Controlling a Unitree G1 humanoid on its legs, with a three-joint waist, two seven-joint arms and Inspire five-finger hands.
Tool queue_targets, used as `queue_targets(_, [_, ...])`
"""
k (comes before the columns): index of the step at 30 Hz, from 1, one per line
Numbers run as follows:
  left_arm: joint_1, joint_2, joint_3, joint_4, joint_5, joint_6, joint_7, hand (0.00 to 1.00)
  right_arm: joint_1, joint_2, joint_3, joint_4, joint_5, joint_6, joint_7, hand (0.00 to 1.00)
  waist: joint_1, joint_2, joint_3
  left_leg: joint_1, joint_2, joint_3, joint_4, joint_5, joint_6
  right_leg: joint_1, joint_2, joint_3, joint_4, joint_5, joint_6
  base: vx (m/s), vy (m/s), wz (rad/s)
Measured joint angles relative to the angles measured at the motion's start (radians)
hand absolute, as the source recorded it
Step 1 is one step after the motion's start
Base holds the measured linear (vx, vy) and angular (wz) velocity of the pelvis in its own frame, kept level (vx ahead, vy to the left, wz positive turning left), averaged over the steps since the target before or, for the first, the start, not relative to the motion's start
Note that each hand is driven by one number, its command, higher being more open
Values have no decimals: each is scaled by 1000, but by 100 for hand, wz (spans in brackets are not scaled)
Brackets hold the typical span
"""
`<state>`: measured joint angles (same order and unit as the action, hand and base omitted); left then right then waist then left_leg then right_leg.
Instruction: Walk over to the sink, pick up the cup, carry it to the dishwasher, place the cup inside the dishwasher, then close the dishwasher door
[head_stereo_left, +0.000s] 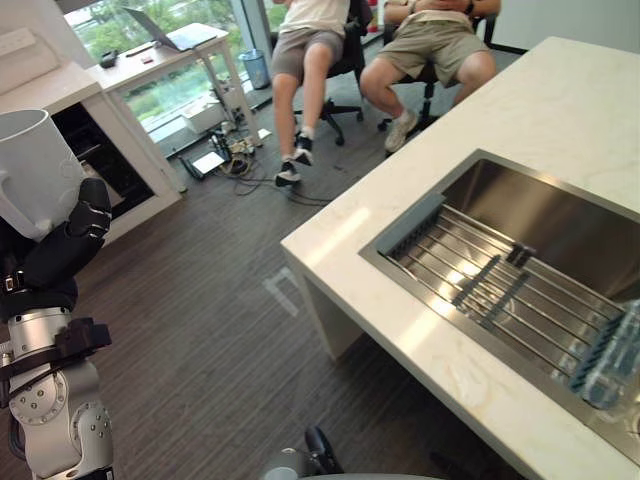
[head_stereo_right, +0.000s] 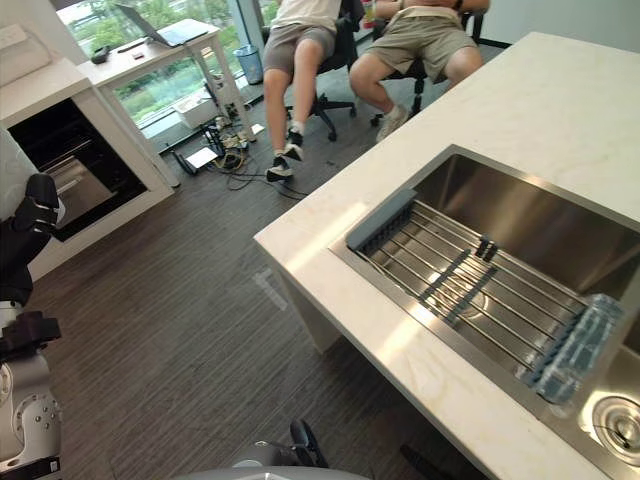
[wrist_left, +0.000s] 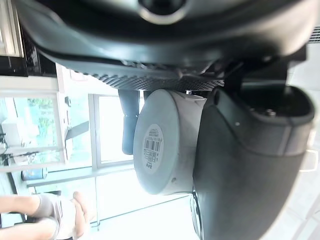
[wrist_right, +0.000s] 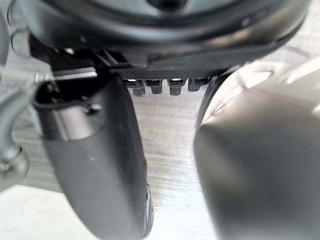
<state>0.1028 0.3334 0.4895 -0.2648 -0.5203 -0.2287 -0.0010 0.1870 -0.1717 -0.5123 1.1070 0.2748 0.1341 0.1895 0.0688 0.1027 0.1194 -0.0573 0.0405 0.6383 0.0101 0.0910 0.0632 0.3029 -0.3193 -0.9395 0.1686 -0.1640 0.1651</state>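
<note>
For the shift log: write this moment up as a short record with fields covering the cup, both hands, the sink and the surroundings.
cup: white cup, upright, lifted at the robot's left
left hand: left hand curled round the cup's lower part
right hand: right hand low, above the floor
sink: steel sink in the pale counter to the right, with a rack across it and a clear bottle lying on the rack
dishwasher: possibly the dark open bay ahead-left
people: two seated people beyond the counter
stage: cup picked up, not yet placed
</note>
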Motion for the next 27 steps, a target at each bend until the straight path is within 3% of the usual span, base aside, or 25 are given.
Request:
queue_targets(5, [5,-8,-56,-54,73,31,23,0,14,19,-27,-30,-3,1,-3,100,5,-20,14,45,-59,-44,-97,38,-1,26,-29,-33,44,22,8,53,35,31])
queue_targets(8, [17,-9,-56,-104,83,33,36,0,22,23,-27,-60,-7,17,-4,100,11,-23,16,45,-63,-85,-97,31,6,27,-48,-55,118,55,-24,74,5,43])
queue_targets(11, [44,-30,-46,-127,76,21,42,0,39,40,-27,-91,-36,20,-24,100,37,-30,20,58,-67,-139,-96,17,19,28,-84,-56,236,117,-79,108,15,54])
queue_targets(13, [64,-84,-23,-127,4,12,50,0,60,59,-27,-134,-38,6,-29,100,42,-45,30,71,-89,-195,-96,-1,31,25,-127,-31,345,172,-140,196,36,98])
queue_targets(14, [67,-140,-41,-125,-5,3,54,0,62,73,-27,-163,-38,-5,-36,100,36,-46,31,75,-105,-272,-94,-9,44,-16,-139,101,443,258,-228,162,33,110])
queue_targets(15, [67,-152,-54,-124,-5,1,54,0,66,73,-27,-164,-38,-7,-36,100,30,-46,32,75,-102,-294,-93,-11,48,-30,-138,142,460,254,-230,160,10,172])
queue_targets(16, [64,-192,-106,-109,-10,-19,49,0,60,92,-20,-163,-37,-13,-31,100,8,-54,37,64,-114,-382,-78,-19,60,-88,-79,326,509,118,-179,86,-19,155])
queue_targets(17, [60,-212,-140,-88,-10,-27,43,0,60,96,-12,-161,-40,-8,-21,100,0,-56,36,57,-119,-430,-68,-24,59,-114,-34,411,510,48,-165,158,-31,265])
queue_targets(18, [54,-238,-245,-31,-10,-25,40,0,65,101,31,-142,-45,11,2,100,-9,-56,37,55,-140,-550,-54,-33,68,-173,71,592,499,-59,-143,120,-27,223])
queue_targets(20, [54,-240,-335,16,8,-11,39,0,66,119,46,-127,-39,8,11,100,-13,-59,36,54,-163,-635,-47,-41,70,-241,136,728,460,-120,-108,144,-28,224])
queue_targets(21, [54,-238,-384,42,36,9,39,0,60,111,58,-135,-41,-12,13,100,-30,-65,32,54,-171,-687,-39,-47,73,-314,186,842,408,-146,-92,141,-26,216])
queue_targets(24, [44,-222,-423,42,95,39,34,0,46,108,69,-124,-17,-13,16,100,-48,-73,30,58,-171,-739,-6,-66,69,-412,234,1006,339,-147,-69,154,-64,165])
queue_targets(25, [44,-207,-423,42,113,55,34,0,46,98,91,-112,-2,-9,18,100,-54,-87,21,76,-178,-741,6,-81,58,-414,219,1016,289,-129,-39,163,-92,139])
queue_targets(27, [43,-184,-421,42,134,60,37,0,45,78,129,-101,-3,0,23,100,-50,-104,-4,89,-192,-778,25,-105,43,-411,196,989,193,-114,-40,230,-143,93])
